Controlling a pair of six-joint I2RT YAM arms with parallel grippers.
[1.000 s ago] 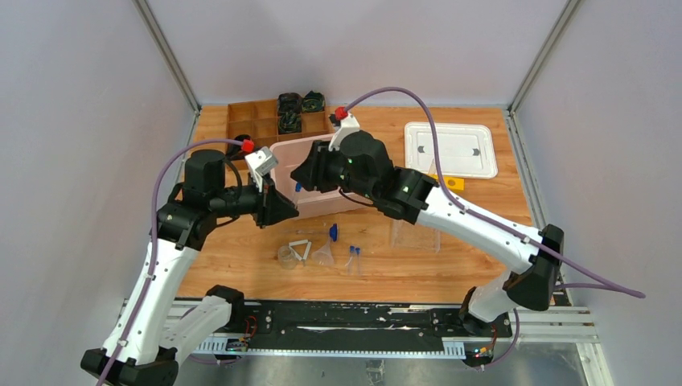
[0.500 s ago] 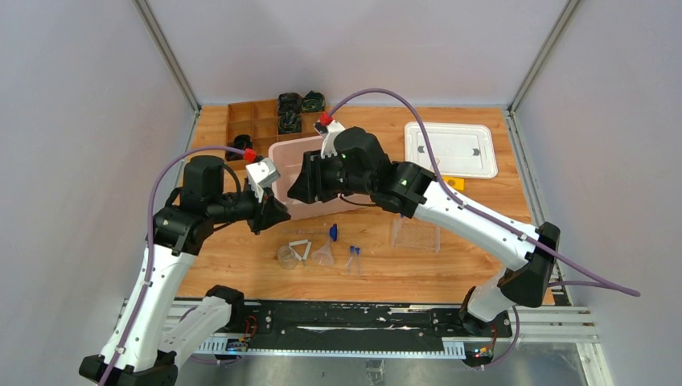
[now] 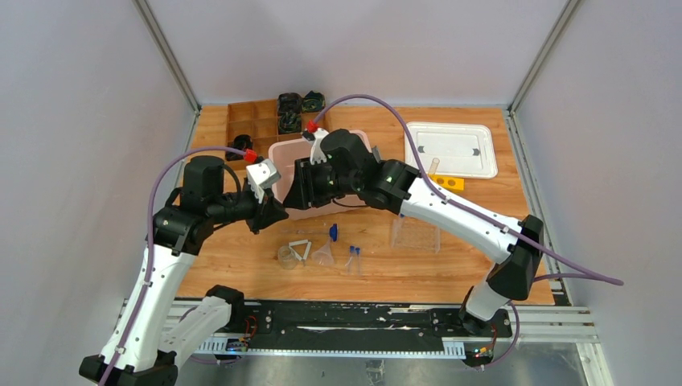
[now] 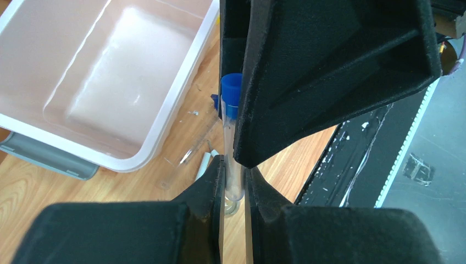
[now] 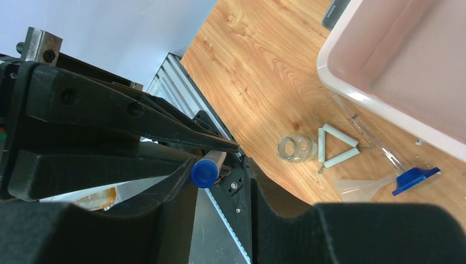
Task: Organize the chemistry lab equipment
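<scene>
Wooden table [image 3: 458,269] lies bare along its near edge. Just beyond sit a small beaker [image 3: 285,256], a wire triangle [image 3: 301,248], a funnel [image 3: 323,256], loose blue-capped tubes [image 3: 353,256], and a clear tray [image 3: 415,235] to their right. Above them the left hand [image 4: 233,165] pinches a held tube [image 5: 204,173], and the right hand [image 5: 217,170] stands open around its cap. Behind is the pink bin [image 3: 280,157].

Along worktop [image 3: 482,265] front, left to right: beaker [image 3: 286,256], wire triangle [image 3: 301,249], funnel [image 3: 323,256], capped tubes [image 3: 353,256], tray [image 3: 415,235]. Behind these, bin [image 3: 283,154]; compartment box [image 3: 249,121] back left, lid [image 3: 450,149] back right, tube rack [image 3: 448,183] just before lid.
</scene>
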